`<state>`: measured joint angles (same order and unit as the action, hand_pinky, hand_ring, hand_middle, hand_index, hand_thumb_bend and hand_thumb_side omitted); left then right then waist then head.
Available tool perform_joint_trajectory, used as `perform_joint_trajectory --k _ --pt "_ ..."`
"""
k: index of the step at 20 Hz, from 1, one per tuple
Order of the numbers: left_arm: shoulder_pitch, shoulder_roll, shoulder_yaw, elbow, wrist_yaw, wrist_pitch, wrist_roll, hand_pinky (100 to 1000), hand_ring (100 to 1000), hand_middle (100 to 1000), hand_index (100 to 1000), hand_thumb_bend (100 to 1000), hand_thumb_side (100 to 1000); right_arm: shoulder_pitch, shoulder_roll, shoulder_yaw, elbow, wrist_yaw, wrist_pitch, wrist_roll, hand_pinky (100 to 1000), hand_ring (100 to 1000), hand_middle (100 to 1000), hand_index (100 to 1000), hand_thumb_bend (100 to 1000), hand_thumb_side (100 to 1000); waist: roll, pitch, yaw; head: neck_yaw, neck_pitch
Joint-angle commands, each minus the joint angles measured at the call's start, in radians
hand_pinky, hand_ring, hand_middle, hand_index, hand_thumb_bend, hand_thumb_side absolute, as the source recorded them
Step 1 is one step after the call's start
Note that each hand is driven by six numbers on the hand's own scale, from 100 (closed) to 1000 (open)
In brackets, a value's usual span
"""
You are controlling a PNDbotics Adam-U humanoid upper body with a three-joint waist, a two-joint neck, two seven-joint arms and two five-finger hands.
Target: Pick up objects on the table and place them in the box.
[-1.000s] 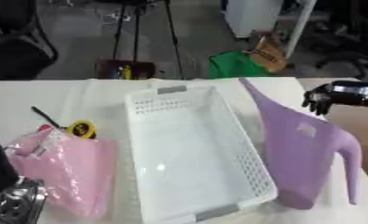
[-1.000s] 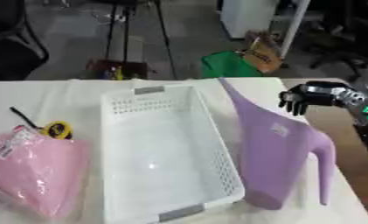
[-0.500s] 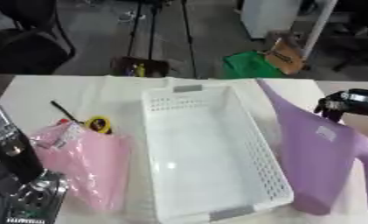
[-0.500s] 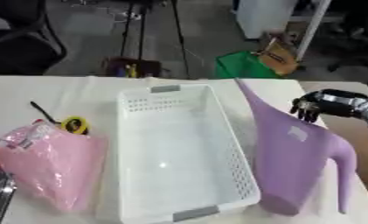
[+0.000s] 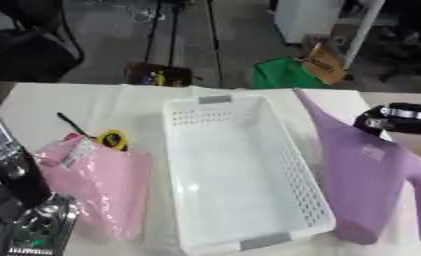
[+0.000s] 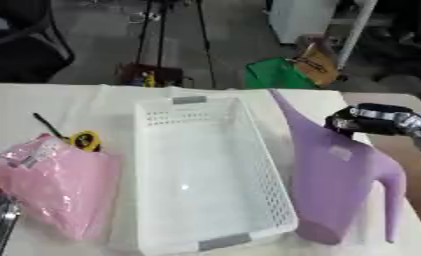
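Observation:
A white slotted box (image 5: 215, 113) stands in the middle of the table with nothing inside. Right of it a purple watering can (image 6: 336, 180) lies with its long spout pointing away. My right hand (image 6: 360, 120) hangs over the can's upper right edge, fingers relaxed and pointing more sideways than down, holding nothing. Left of the box lies a pink plastic bag (image 5: 100, 182), and just beyond it a yellow tape measure (image 5: 114, 140) with a black strap. My left hand (image 5: 10, 165) shows as a dark shape at the lower left, beside the pink bag.
A white cloth covers the table (image 5: 91, 100). Beyond the far edge are a tripod (image 5: 170, 40), a green bag (image 5: 283, 75), a cardboard box (image 5: 323, 60) and office chairs. A metal part with a green board (image 5: 34, 235) sits in the lower left corner.
The whole picture has shifted, so the head moved. My right hand has come closer over the watering can. My left arm has stayed still at the lower left.

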<state>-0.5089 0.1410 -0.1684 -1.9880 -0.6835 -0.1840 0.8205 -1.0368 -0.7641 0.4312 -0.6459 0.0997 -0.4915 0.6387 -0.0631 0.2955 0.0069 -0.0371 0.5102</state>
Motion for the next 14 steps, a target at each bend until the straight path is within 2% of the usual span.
perform_joint_trajectory --k 1,9,14 --pt "-0.011 0.004 -0.004 -0.012 -0.002 -0.002 0.002 704 649 727 751 100 980 -0.002 -0.075 0.03 -0.084 -0.058 -0.22 0.268 602 589 573 753 100 1000 0.0 -0.026 -0.003 -0.007 0.009" --pt "-0.016 0.003 -0.006 -0.012 -0.001 -0.003 -0.002 704 649 727 751 100 979 0.046 -0.131 0.095 -0.228 -0.146 -0.122 0.268 598 589 572 761 100 1000 0.001 -0.026 -0.002 -0.02 0.01" --pt "-0.019 0.001 -0.007 -0.012 0.0 -0.004 -0.005 704 649 727 751 100 979 0.069 -0.154 0.123 -0.282 -0.159 -0.117 0.268 602 594 579 773 100 1000 0.002 -0.026 0.001 -0.024 0.006"
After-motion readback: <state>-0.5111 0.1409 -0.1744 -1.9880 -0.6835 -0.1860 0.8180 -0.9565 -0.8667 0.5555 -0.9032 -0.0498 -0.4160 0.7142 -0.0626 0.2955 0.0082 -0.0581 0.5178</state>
